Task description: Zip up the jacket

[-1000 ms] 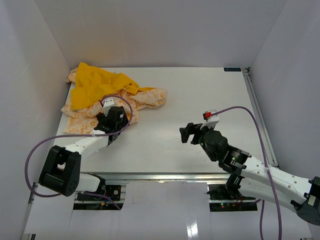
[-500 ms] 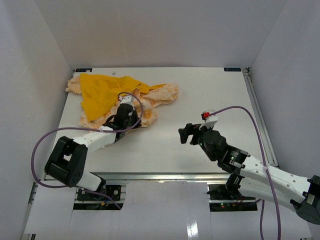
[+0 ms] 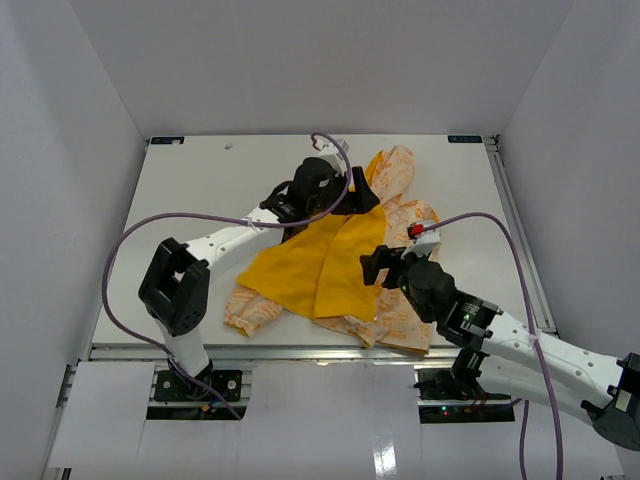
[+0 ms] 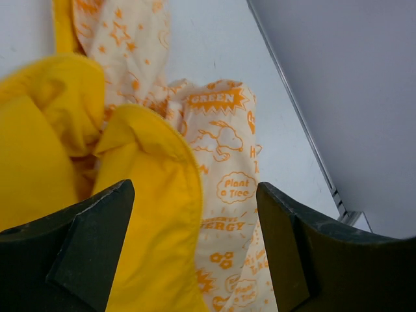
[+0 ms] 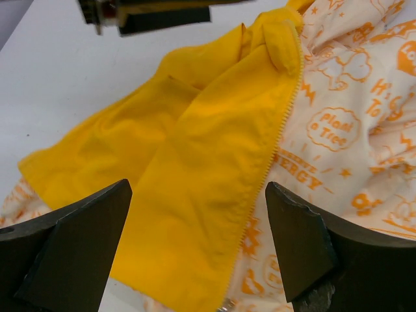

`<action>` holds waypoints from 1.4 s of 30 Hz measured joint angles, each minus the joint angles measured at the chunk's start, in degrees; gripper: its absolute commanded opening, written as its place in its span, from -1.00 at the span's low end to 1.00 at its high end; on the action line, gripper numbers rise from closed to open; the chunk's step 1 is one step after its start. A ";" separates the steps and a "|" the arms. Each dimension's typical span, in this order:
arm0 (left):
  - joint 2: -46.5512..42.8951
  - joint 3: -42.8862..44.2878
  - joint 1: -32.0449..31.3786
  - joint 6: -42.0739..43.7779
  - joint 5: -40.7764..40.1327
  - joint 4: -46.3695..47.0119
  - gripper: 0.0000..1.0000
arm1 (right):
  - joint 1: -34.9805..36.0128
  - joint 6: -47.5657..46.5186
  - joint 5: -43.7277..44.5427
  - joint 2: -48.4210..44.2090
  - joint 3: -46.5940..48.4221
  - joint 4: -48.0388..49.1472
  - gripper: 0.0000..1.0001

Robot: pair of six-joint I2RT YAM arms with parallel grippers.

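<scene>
The flat white surface point(image 3: 200, 180) carries the small soft cream-white jacket with orange print and bright yellow lining point(image 3: 320, 265); it lies spread open right of centre, lining upward, reaching from the far half down to the near edge; the step in hand, as I judge it, is laying the two front edges flat and side by side so the zipper ends can be met; this goes best by taking a single layer at an edge and drawing it outward without bunching; the left tool point(image 3: 358, 195) hovers over the jacket's far end, fingers wide apart with nothing between them; the right tool point(image 3: 371, 268) hangs over its middle, likewise spread and empty; only the top view gives the whole outline and both arms; only the right wrist view shows the fine yellow zipper teeth point(image 5: 276, 140) along the lining edge; the left wrist view adds a rolled yellow fold beside printed cloth; I cannot make out the slider.
</scene>
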 measured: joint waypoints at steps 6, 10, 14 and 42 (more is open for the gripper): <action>-16.80 -8.03 3.08 2.24 -10.46 -8.26 0.71 | 0.00 0.56 1.04 -1.57 -0.02 -0.85 0.85; -28.29 -20.78 9.11 1.66 -13.40 -9.12 0.63 | -0.01 0.77 1.57 -1.27 -0.02 -0.85 0.93; -33.98 -32.06 13.48 1.63 -11.50 -10.17 0.53 | -0.22 0.64 2.05 2.07 0.97 -2.72 0.96; 3.16 -4.86 -18.67 9.39 -12.14 -9.39 0.34 | -0.55 12.60 -4.28 -41.58 -13.42 -22.88 0.72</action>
